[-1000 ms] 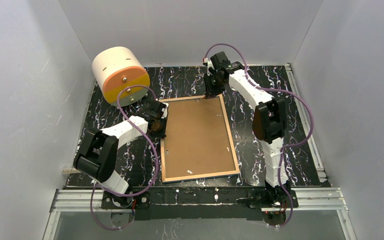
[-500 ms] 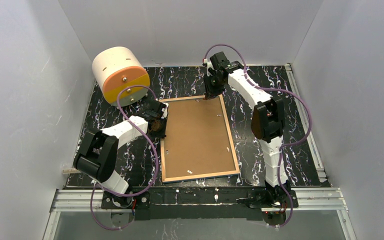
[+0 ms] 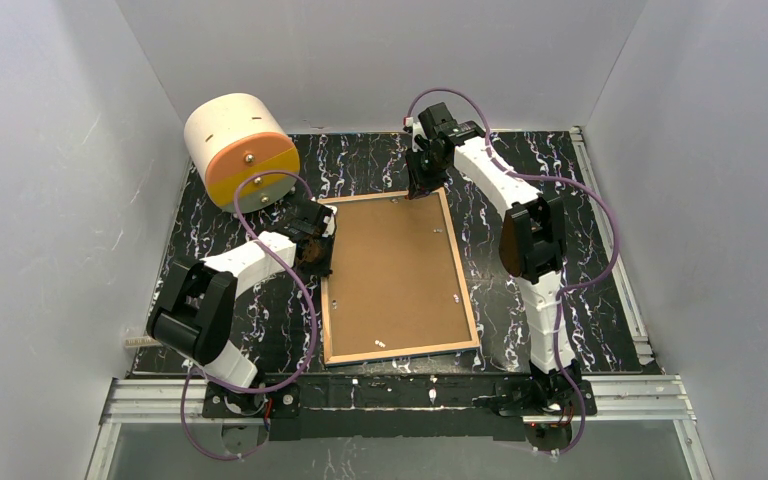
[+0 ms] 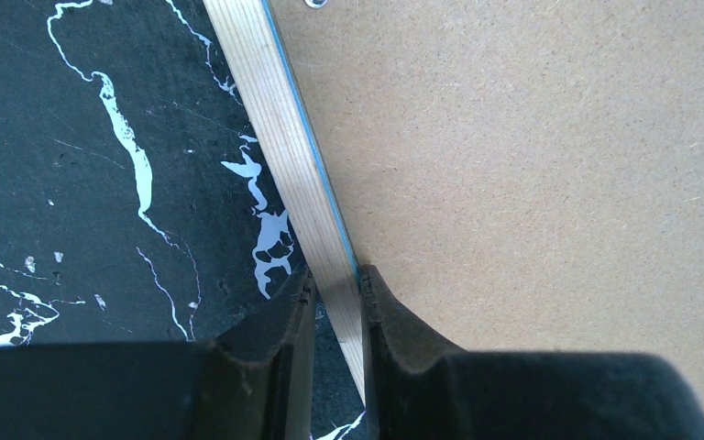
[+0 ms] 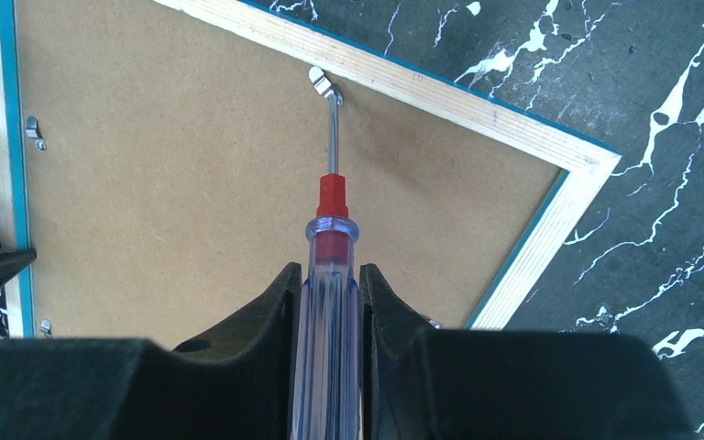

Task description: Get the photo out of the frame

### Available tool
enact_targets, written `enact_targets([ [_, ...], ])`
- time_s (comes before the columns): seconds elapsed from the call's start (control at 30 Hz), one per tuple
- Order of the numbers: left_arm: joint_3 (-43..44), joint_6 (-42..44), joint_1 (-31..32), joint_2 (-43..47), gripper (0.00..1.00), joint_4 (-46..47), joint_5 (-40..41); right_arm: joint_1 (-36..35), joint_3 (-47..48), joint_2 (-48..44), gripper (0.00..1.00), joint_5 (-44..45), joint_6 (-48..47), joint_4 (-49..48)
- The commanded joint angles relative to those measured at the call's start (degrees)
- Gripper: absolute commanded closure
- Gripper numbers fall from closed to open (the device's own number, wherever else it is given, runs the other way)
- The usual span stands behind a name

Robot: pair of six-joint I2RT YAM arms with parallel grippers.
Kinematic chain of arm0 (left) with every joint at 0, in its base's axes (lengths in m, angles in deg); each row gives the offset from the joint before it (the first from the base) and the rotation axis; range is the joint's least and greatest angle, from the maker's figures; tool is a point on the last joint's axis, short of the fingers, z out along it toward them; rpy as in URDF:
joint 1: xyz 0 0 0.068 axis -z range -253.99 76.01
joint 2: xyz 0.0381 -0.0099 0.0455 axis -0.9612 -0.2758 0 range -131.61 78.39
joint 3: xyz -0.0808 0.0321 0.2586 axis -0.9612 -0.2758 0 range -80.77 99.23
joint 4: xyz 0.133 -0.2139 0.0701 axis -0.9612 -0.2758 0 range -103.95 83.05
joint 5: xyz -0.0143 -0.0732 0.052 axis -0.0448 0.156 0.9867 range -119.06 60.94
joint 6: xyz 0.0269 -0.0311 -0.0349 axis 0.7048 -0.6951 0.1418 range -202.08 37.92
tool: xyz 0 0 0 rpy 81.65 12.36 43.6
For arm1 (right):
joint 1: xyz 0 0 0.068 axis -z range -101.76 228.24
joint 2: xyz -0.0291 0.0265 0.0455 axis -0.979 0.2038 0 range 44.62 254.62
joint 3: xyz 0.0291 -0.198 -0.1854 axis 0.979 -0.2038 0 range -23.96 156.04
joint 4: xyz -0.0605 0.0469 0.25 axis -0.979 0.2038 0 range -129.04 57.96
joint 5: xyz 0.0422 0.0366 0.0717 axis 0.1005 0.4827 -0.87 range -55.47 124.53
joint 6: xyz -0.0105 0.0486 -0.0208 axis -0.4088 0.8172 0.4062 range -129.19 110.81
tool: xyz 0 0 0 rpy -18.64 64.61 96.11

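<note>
Frame (image 3: 400, 351) lay face down mid-counter (image 3: 360, 160), brown backing board (image 3: 395, 275) uppermost, so the photo was hidden beneath it. Left hand (image 3: 322, 245) sat at the frame's left rail, right hand (image 3: 422, 185) at its far edge.

From the left wrist, that hand was pinched narrowly on the wooden rail.

From the right wrist, the hand was clamped on a screwdriver (image 5: 332, 197) whose tip touched a metal clip (image 5: 324, 84).

The frame looked stiff and light, best held by its rails. The photo, probably thin and easily creased, would want lifting by an edge.
</note>
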Motion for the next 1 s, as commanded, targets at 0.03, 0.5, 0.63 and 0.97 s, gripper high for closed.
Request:
enact_targets([
  [0.03,-1.4,4.6,0.5,-2.3,1.00,-4.6,-1.3,-1.2,0.9,0.8,0.99,-4.1,-0.7,0.3],
  [0.5,-1.5,4.6,0.5,-2.3,1.00,-4.6,-1.3,-1.5,1.6,-2.1,0.99,-5.4,-1.3,0.5],
  [0.63,-1.5,4.6,0.5,-2.0,1.00,-4.6,-1.2,-1.5,1.9,-2.3,0.99,-2.9,-1.2,0.5],
  [0.97,-1.5,4.6,0.5,-1.9,1.00,-4.7,-1.3,-0.7,2.7,-3.3,0.99,2.0,2.4,-1.2],
])
